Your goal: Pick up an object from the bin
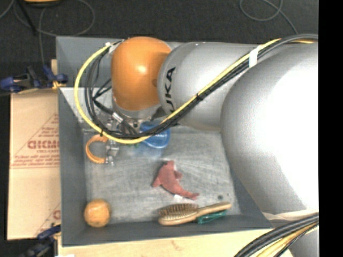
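My gripper [111,152] hangs below the orange wrist cover at the bin's left side, low over the floor. Right beside it on the left lies an orange ring-shaped thing [95,148], touching or nearly touching the gripper. Just to the gripper's right a blue round thing [156,138] lies partly hidden under the arm and its cables.
A reddish-pink soft toy [171,180] lies in the middle of the bin. Along the front wall lies a wooden hairbrush [185,213] with a green piece by its handle. An orange ball [97,213] sits in the front left corner. The arm covers the bin's right and back.
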Robot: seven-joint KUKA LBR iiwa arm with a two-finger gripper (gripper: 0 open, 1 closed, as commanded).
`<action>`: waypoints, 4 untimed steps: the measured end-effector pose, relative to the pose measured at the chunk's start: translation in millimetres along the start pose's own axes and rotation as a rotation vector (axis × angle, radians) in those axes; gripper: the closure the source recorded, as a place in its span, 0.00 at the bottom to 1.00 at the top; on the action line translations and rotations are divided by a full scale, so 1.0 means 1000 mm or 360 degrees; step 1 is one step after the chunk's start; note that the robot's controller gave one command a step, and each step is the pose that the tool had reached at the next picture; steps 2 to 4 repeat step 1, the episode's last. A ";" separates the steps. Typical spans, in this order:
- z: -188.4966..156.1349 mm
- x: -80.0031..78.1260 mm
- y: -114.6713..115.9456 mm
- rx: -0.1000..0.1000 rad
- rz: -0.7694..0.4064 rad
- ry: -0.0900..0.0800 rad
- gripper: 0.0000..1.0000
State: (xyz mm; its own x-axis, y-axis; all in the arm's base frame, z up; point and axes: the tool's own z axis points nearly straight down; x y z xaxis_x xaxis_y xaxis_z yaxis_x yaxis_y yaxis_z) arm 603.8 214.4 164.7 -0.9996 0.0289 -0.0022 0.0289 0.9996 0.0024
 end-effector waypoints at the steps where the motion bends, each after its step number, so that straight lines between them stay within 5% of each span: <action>1: -0.050 -0.002 -0.002 0.0003 -0.0018 0.0002 1.00; 4: -0.050 -0.002 -0.002 0.0003 -0.0018 0.0002 1.00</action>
